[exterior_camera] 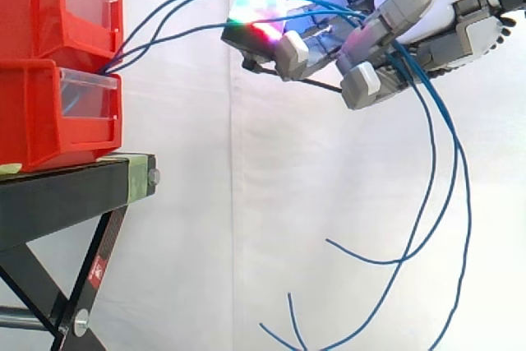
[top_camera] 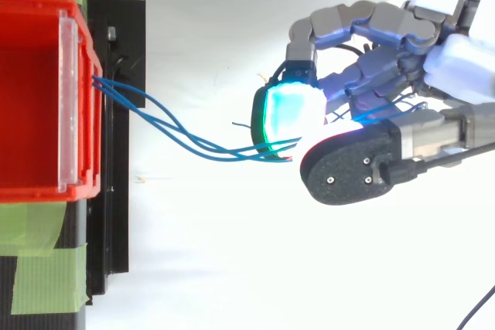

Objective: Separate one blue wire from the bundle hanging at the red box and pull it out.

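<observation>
Red bins [exterior_camera: 41, 113] w/ blue wires [top_camera: 209, 151], hand [top_camera: 456, 56] gripping them

Black stand [exterior_camera: 57, 199] with green tape [top_camera: 46, 280] strips, before a white curtain [exterior_camera: 288, 203].

A robotics test lab.
A plain white curtain [exterior_camera: 189, 244] closes the background, stacked red bins [exterior_camera: 41, 39] sit on a black stand [exterior_camera: 57, 203] patched with green tape [top_camera: 46, 280], and a robot hand [exterior_camera: 394, 30] with glowing pads is beside them.
</observation>
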Tool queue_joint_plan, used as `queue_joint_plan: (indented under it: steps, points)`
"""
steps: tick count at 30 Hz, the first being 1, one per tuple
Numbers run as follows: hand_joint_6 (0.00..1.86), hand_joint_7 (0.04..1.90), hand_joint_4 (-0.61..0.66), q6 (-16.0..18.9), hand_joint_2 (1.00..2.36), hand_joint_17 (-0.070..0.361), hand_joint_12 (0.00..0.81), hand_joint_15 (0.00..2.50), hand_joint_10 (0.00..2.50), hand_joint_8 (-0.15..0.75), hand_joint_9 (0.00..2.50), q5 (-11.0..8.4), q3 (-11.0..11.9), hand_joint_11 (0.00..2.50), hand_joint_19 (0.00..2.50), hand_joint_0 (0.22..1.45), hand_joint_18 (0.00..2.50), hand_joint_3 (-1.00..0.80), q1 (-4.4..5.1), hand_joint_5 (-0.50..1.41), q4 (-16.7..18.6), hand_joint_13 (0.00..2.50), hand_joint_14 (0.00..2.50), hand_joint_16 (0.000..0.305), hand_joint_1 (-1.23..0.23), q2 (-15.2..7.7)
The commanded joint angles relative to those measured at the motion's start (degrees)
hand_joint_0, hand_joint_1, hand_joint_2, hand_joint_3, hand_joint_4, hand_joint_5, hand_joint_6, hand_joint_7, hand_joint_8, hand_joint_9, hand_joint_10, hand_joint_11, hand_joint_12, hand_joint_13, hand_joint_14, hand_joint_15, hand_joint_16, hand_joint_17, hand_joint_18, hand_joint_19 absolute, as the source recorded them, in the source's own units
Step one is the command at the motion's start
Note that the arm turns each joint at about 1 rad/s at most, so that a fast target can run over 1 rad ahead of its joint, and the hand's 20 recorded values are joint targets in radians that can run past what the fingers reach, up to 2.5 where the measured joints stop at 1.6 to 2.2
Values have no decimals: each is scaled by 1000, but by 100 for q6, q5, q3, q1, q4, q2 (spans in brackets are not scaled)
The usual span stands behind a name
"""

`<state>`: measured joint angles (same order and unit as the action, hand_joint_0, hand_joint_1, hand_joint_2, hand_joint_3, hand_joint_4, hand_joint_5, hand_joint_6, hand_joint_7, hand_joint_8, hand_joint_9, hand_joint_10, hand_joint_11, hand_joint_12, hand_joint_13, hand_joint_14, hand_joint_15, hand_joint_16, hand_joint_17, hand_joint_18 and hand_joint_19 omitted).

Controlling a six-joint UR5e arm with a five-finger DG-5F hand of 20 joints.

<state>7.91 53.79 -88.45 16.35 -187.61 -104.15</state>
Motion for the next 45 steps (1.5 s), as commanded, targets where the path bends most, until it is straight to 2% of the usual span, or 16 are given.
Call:
queue_joint_plan:
  steps: [1, 8, 12, 22, 31, 34, 38, 45]
  points:
    - [748, 1180, 106, 0, 1013, 102, 309, 377, 12, 274, 872, 0, 3, 1493, 1259, 645, 965, -368, 0, -189, 5, 1122, 2500, 45, -716, 0]
    - [782, 1167, 81, 0, 1028, 103, 314, 382, 11, 274, 892, 9, 3, 1524, 1258, 647, 981, -154, 0, -195, 5, 1130, 2500, 46, -730, 0]
    - [784, 1174, 86, 0, 1029, 105, 318, 408, 12, 270, 868, 0, -5, 1538, 1260, 657, 966, -91, 0, -202, 31, 1121, 2500, 47, -775, 0]
    - [790, 1177, 56, 0, 1021, 108, 319, 408, 13, 252, 728, 0, 3, 1538, 1244, 711, 898, -276, 9, -229, 31, 1043, 2500, 48, -937, 0]
    - [793, 1163, 49, 0, 1016, 107, 318, 399, 13, 243, 702, 0, 3, 1527, 1244, 745, 887, -338, 9, -234, 31, 1026, 2500, 48, -961, 0]
    - [791, 1166, 47, 0, 1014, 107, 319, 420, 13, 248, 702, 0, 3, 1522, 1243, 708, 889, -363, 9, -234, 31, 1023, 2500, 48, -943, 0]
    - [773, 1194, 52, 0, 1000, 111, 326, 379, 14, 260, 730, 0, -5, 1523, 1253, 590, 892, -500, 9, -231, 31, 1035, 2500, 49, -860, 0]
    - [762, 1193, 68, 0, 1000, 114, 328, 348, 13, 270, 747, 0, -5, 1516, 1255, 550, 924, -500, 18, -229, 31, 1055, 2500, 50, -808, 0]
